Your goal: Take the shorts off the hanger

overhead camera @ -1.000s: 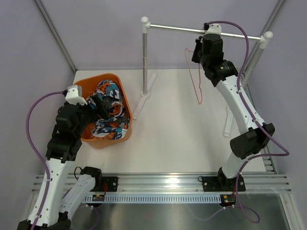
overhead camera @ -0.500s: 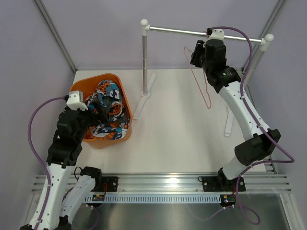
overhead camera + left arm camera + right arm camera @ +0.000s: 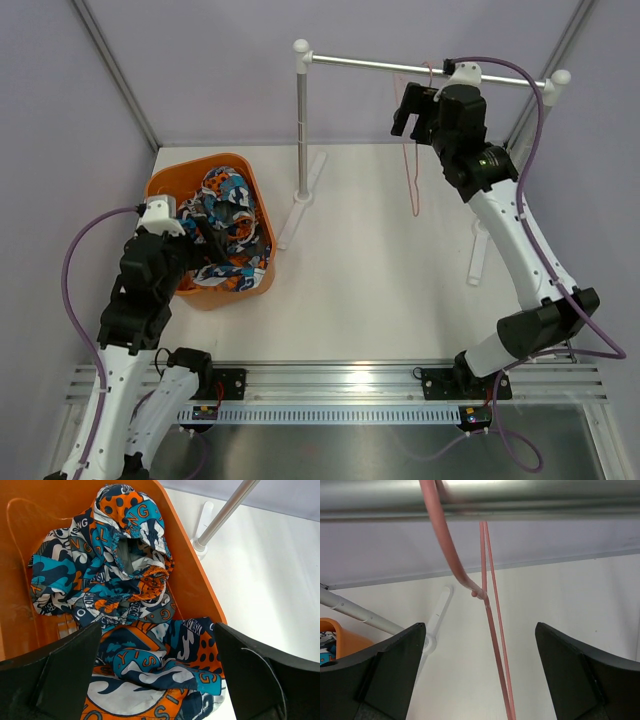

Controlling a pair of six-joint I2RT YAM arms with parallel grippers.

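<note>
Rail (image 3: pixel 545 497) and hanger (image 3: pixel 450 554) before right gripper (image 3: pixel 480 630)

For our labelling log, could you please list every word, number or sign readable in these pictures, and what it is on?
"NG": on the blue, orange, white and black printed cloth shorts, top fold; a word fragment.
"YS": same shorts, lower fold; also a fragment.
Other print letters: broken by folds, unreadable.
Orange plastic basket, pink wire hanger, silver metal rail: no text.
</note>
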